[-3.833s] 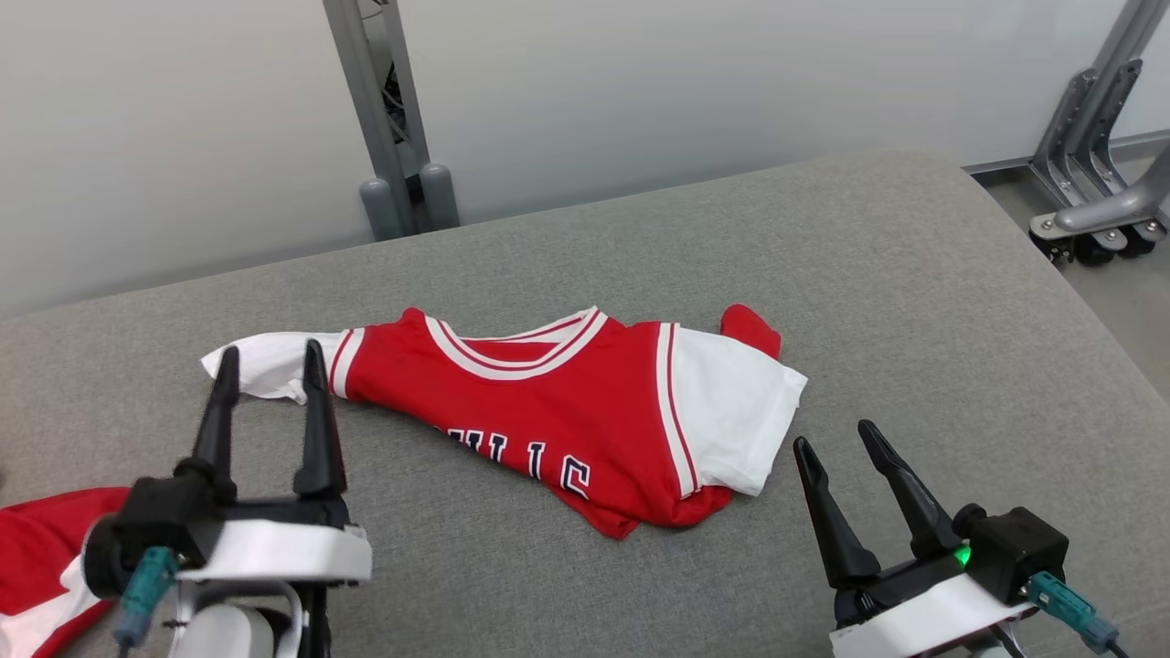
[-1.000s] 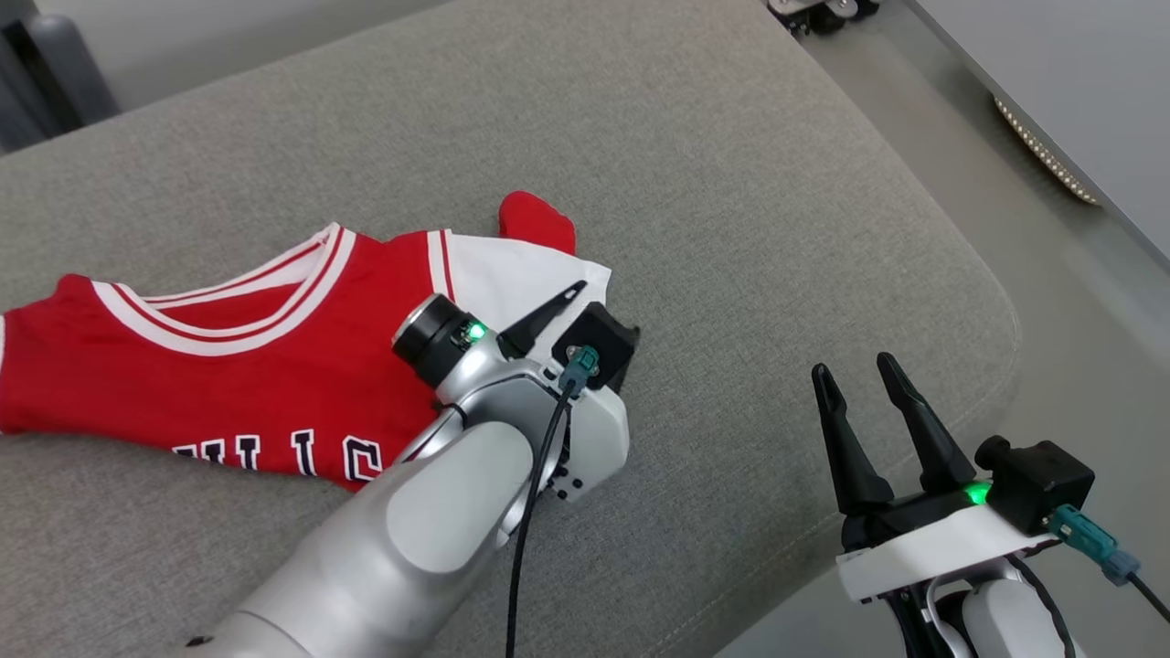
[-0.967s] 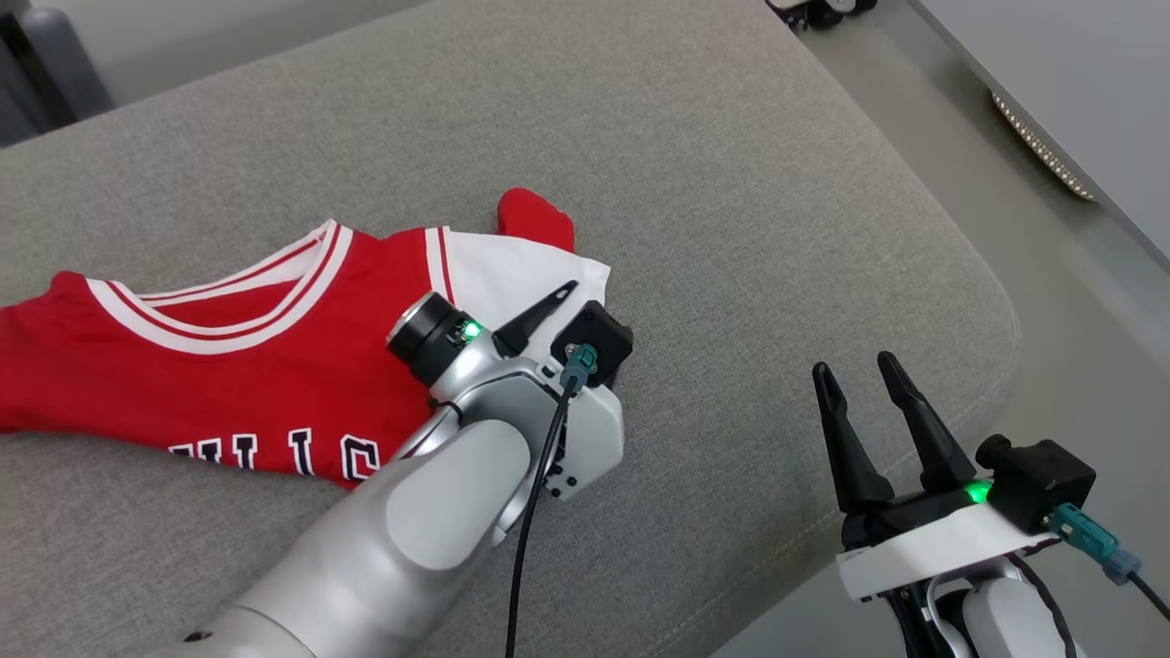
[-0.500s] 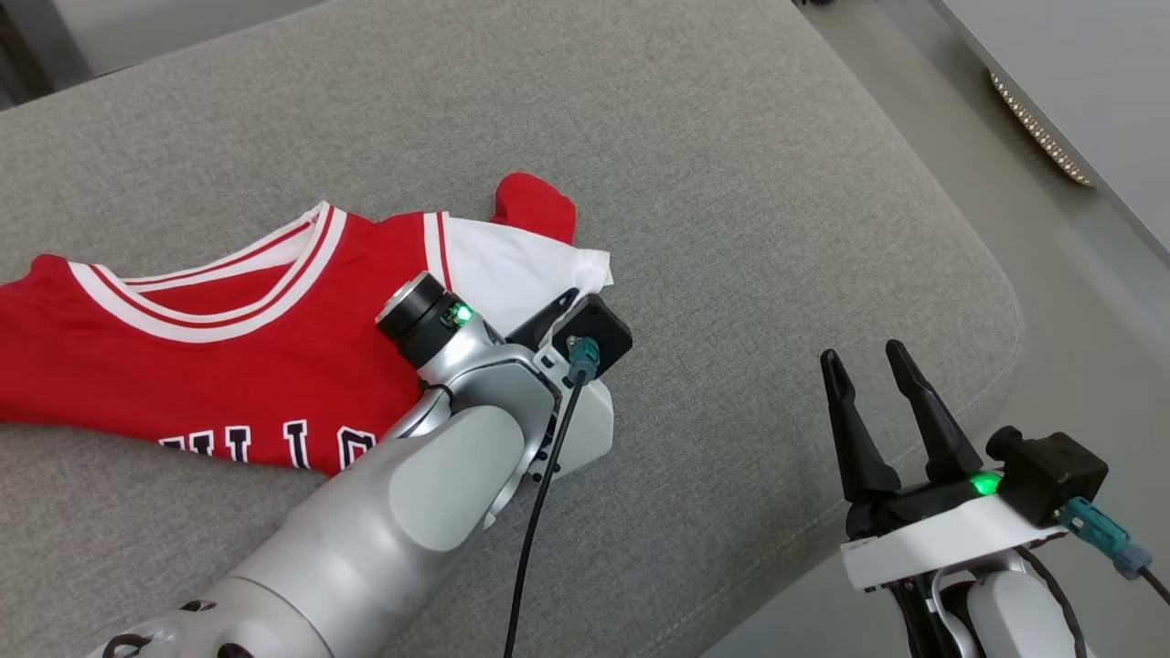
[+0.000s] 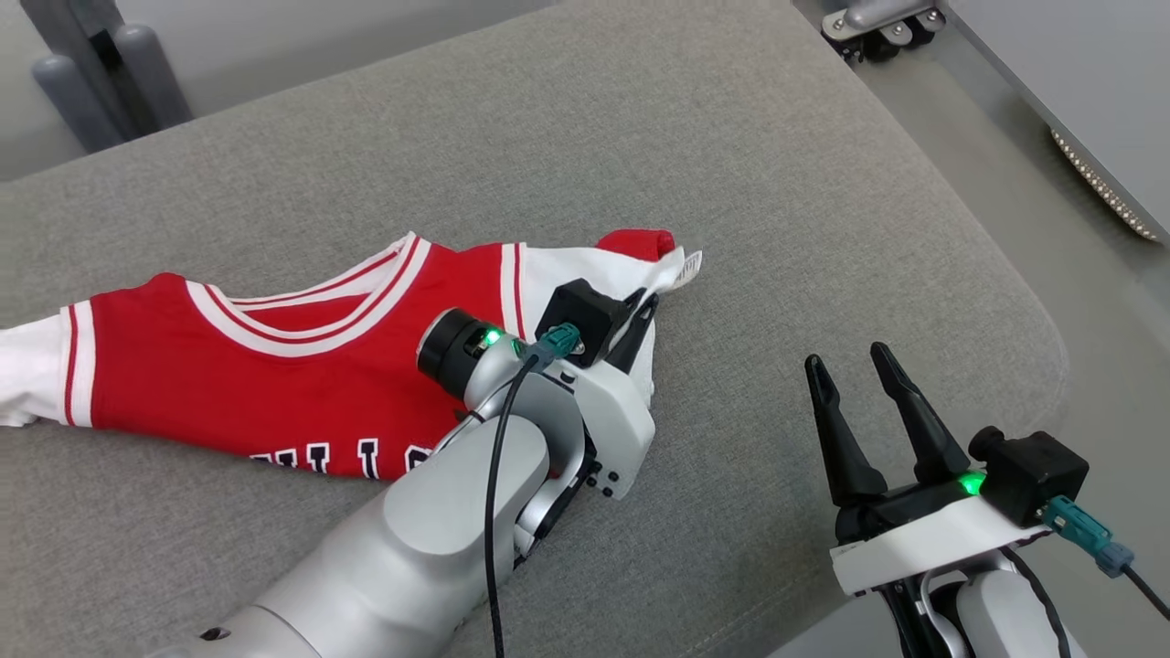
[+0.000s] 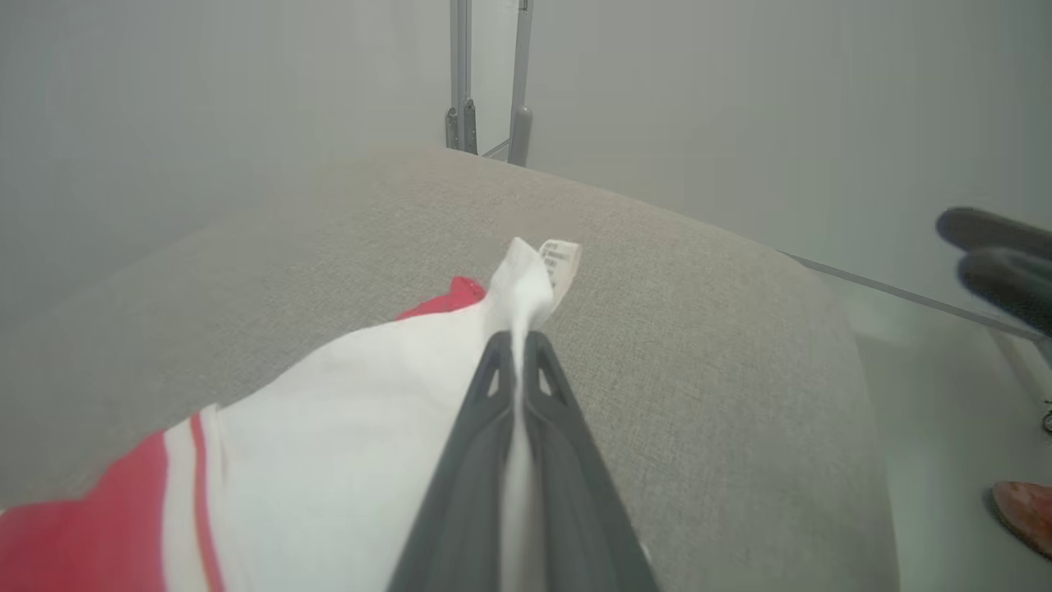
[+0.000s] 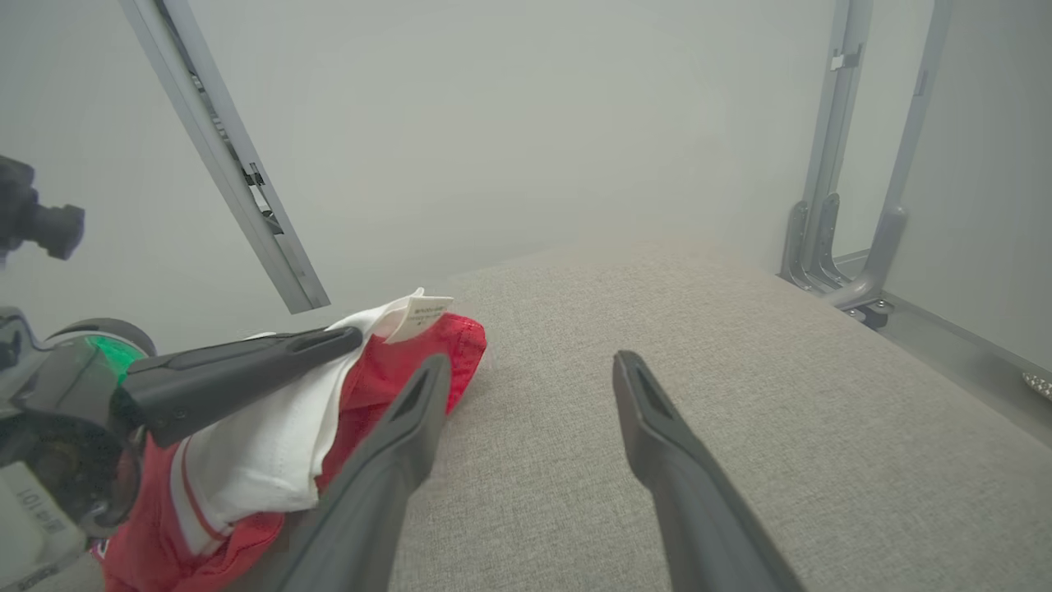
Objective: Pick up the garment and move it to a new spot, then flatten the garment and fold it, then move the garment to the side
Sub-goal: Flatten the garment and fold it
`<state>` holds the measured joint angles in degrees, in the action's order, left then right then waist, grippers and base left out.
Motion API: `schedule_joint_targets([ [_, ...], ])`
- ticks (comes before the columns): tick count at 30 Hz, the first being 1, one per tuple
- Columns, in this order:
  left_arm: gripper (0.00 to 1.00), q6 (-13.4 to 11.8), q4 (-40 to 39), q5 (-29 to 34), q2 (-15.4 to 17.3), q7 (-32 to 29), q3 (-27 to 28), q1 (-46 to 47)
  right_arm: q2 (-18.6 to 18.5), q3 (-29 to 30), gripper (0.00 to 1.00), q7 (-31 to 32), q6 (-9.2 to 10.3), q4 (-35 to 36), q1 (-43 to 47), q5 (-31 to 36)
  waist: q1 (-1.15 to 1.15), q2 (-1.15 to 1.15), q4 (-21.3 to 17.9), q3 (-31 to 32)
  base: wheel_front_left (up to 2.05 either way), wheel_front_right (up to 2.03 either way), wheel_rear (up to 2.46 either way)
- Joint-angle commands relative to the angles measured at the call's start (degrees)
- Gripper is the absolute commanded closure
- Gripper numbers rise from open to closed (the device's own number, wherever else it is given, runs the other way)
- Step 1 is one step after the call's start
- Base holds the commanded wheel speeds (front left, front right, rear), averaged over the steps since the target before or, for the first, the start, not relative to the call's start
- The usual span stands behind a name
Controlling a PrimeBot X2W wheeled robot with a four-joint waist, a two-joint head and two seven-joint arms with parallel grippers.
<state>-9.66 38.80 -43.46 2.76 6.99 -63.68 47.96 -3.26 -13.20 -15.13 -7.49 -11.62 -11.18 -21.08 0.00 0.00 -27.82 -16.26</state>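
Note:
The garment (image 5: 274, 366), a red jersey with white sleeves and dark lettering, lies spread on the grey cushion (image 5: 731, 164). My left gripper (image 5: 644, 306) is shut on the edge of its right white sleeve, which is bunched and raised a little, with a small label (image 5: 690, 265) sticking out. In the left wrist view the fingers (image 6: 493, 395) press together with white cloth (image 6: 329, 460) pinched between them. My right gripper (image 5: 845, 366) hovers open to the right of the garment, nothing between its fingers. The right wrist view shows that open gripper (image 7: 530, 362) beside the pinched sleeve (image 7: 271, 444).
The cushion's rounded right edge (image 5: 1033, 366) drops to the floor (image 5: 1051, 228). Grey metal posts (image 5: 101, 73) stand behind at the far left, and a wheeled frame base (image 5: 877, 23) at the far right. A brownish object (image 6: 1023, 506) lies on the floor.
My left gripper has shut on the white sleeve edge, bunching it. The head camera has shifted. The right gripper stays open.

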Motion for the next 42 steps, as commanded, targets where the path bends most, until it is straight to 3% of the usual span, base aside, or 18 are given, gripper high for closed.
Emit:
schedule_joint_targets([
  [1,0.70,-0.14,0.42,-0.52,0.27,-0.35,-0.36,-0.56,-0.30,-0.05,0.00,-0.05,-0.01,0.01,0.10,0.15,0.00,0.00,0.56,0.60,0.00,0.00,0.00],
  [2,0.51,-0.19,1.02,-0.97,0.29,-0.55,-1.06,-0.71,-0.32,-0.17,0.00,-0.05,-0.01,0.06,0.07,0.13,0.00,0.00,0.61,0.70,0.00,0.00,0.00],
  [3,0.53,-0.22,1.43,-1.33,0.27,-0.48,-1.60,-0.79,-0.32,-0.27,0.00,-0.05,-0.01,0.08,0.03,0.12,0.00,0.00,0.62,0.76,0.00,0.00,0.00],
  [4,0.62,-0.31,1.72,-1.49,0.24,-0.03,-2.07,-0.77,-0.33,-0.37,0.00,-0.05,-0.01,0.13,0.03,0.11,0.00,0.00,0.61,0.79,0.00,0.00,0.00],
  [5,0.90,-0.36,1.90,-1.50,0.21,0.72,-2.63,-0.67,-0.44,-0.37,0.00,-0.05,-0.01,0.25,0.18,0.02,0.00,0.00,0.63,0.80,0.00,0.00,0.00],
  [6,1.00,-0.56,1.84,-1.84,0.23,1.84,-2.75,-0.64,-0.56,-0.22,0.00,-0.05,-0.01,0.28,0.46,-0.10,0.00,0.00,0.67,0.81,0.00,0.00,0.00],
  [12,1.00,0.86,0.03,-5.73,0.24,6.37,-2.09,-1.69,-1.06,0.81,0.00,-0.05,-0.01,-0.14,1.82,0.20,0.00,0.00,1.48,1.78,0.00,0.00,0.00],
  [13,0.96,1.26,0.21,-6.84,0.29,6.27,-2.07,-2.26,-1.05,0.91,0.00,-0.05,-0.01,-0.23,1.99,0.29,0.00,0.00,1.63,2.05,0.00,0.00,0.00],
  [14,0.56,1.57,0.59,-7.65,0.30,5.73,-2.44,-2.40,-1.02,0.86,0.00,-0.05,-0.01,-0.24,2.00,0.33,0.00,0.00,1.74,2.25,0.00,0.00,0.00],
  [15,0.07,1.58,1.12,-8.24,0.30,5.18,-2.87,-2.26,-0.97,0.74,0.00,-0.05,-0.01,-0.20,1.85,0.32,0.00,0.00,1.82,2.39,0.00,0.00,0.00],
  [16,0.00,1.82,1.71,-8.50,0.28,4.46,-3.50,-2.22,-0.95,0.60,0.00,-0.05,-0.01,-0.14,1.66,0.30,0.00,0.00,1.88,2.50,0.00,0.00,0.00],
  [21,0.00,1.52,2.62,-9.55,0.28,3.30,-5.69,-1.73,-0.77,0.36,0.00,-0.05,-0.01,0.34,0.98,0.04,0.00,0.00,2.01,2.33,0.00,0.00,0.00],
  [23,0.73,1.26,2.73,-9.59,0.27,3.41,-6.32,-1.29,-0.72,0.25,0.00,-0.05,-0.01,0.32,1.02,-0.10,0.00,0.00,1.93,2.09,0.00,0.00,0.00],
  [24,0.98,1.09,2.92,-9.32,0.27,3.61,-6.63,-0.96,-0.70,0.16,0.00,-0.05,-0.01,0.21,1.07,-0.22,0.00,0.00,1.81,2.02,0.00,0.00,0.00],
  [25,1.00,0.98,3.12,-8.91,0.26,3.67,-6.98,-0.63,-0.68,0.13,0.00,-0.05,-0.01,0.16,1.10,-0.24,0.00,0.00,1.69,1.82,0.00,0.00,0.00],
  [26,0.84,0.92,3.37,-8.42,0.27,3.71,-7.37,-0.35,-0.63,0.10,0.00,-0.05,-0.01,0.08,1.07,-0.36,0.00,0.00,1.53,1.66,0.00,0.00,0.00],
  [28,0.00,0.44,3.64,-7.28,0.25,3.99,-8.06,0.14,-0.51,-0.17,0.00,-0.05,-0.01,0.02,0.83,-0.58,0.00,0.00,1.01,1.22,0.00,0.00,0.00],
  [42,0.00,-0.88,5.67,7.28,0.35,-3.98,-9.75,2.76,0.17,0.66,0.00,-0.05,-0.01,-0.09,0.35,-1.74,0.00,0.00,-4.13,-1.76,0.00,0.00,0.00],
])
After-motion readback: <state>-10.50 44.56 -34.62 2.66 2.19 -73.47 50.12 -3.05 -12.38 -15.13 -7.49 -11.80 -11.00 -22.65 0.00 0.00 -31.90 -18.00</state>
